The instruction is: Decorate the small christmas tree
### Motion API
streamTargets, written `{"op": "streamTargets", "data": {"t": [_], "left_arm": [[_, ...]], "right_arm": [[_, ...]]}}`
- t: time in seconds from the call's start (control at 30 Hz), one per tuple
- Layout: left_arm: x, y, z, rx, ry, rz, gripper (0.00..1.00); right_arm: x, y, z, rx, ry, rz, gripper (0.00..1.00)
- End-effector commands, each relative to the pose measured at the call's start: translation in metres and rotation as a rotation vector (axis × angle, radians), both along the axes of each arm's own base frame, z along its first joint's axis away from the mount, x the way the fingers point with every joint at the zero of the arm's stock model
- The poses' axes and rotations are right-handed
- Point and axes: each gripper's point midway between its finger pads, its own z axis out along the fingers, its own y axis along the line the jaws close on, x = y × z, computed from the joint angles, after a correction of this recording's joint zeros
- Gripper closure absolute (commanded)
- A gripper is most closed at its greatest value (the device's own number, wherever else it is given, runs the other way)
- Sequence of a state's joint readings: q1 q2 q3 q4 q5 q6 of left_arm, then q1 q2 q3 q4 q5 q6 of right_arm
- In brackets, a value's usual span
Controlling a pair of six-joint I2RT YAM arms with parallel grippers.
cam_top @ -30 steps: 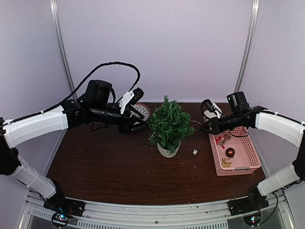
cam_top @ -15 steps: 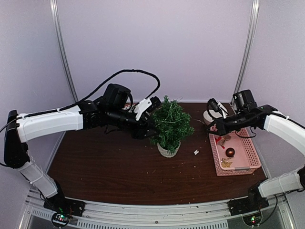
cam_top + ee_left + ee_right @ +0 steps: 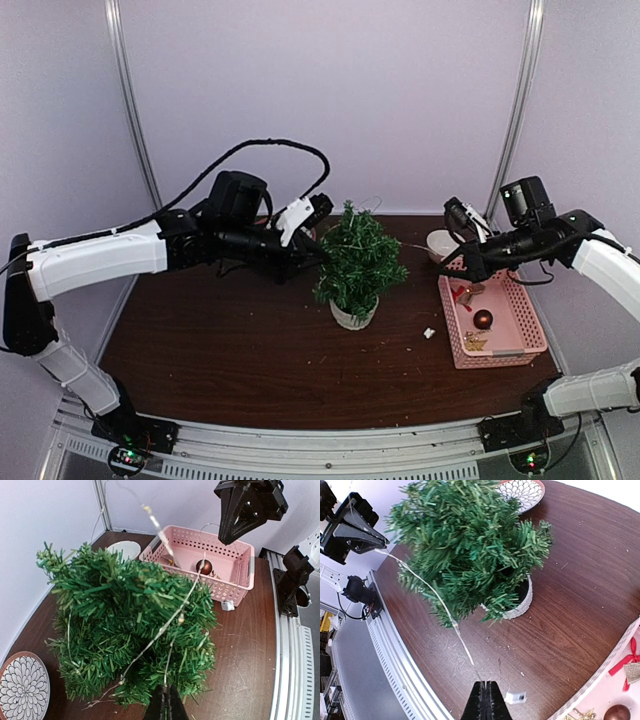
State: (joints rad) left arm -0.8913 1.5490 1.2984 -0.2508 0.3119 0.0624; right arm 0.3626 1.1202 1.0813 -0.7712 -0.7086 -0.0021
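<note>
Left hand (image 3: 165, 702) and right hand (image 3: 484, 690), flanking bushy green potted fir (image 3: 357, 262), each pinched closed on thin beaded wire (image 3: 454, 625).

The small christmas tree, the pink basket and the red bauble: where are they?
small christmas tree (image 3: 358, 262), top external view, green branches.
pink basket (image 3: 235, 587), left wrist view, near side wall.
red bauble (image 3: 203, 566), left wrist view, its round front.
</note>
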Motion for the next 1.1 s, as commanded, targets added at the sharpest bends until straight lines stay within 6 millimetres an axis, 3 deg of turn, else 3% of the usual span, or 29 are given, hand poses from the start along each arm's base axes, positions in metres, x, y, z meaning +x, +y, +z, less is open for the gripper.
{"op": "streamTargets", "data": {"t": [0.0,0.17,0.5,0.73,0.87,1.03,1.07], "left_arm": [[-0.018,0.007,0.046,-0.114,-0.06,-0.048,1.0],[-0.038,0.017,0.056,-0.112,-0.043,-0.114,1.0],[-0.076,0.016,0.079,-0.161,0.042,-0.262,1.0],[-0.098,0.02,0.075,-0.144,0.075,-0.286,1.0],[-0.1,0.024,0.062,-0.09,0.06,-0.27,1.0],[-0.109,0.03,0.047,-0.031,0.051,-0.263,1.0],[-0.11,0.032,0.044,-0.027,0.055,-0.259,0.96]], "right_arm": [[-0.011,0.002,0.022,-0.008,-0.035,0.013,1.0],[-0.02,0.023,0.041,0.039,-0.027,0.035,1.0],[-0.027,0.1,0.039,0.138,-0.022,0.115,1.0],[-0.03,0.157,0.025,0.179,-0.044,0.169,1.0],[-0.032,0.186,0.018,0.21,-0.093,0.195,1.0],[-0.036,0.205,0.006,0.251,-0.139,0.215,1.0],[-0.036,0.207,0.008,0.271,-0.156,0.22,1.0]]}}
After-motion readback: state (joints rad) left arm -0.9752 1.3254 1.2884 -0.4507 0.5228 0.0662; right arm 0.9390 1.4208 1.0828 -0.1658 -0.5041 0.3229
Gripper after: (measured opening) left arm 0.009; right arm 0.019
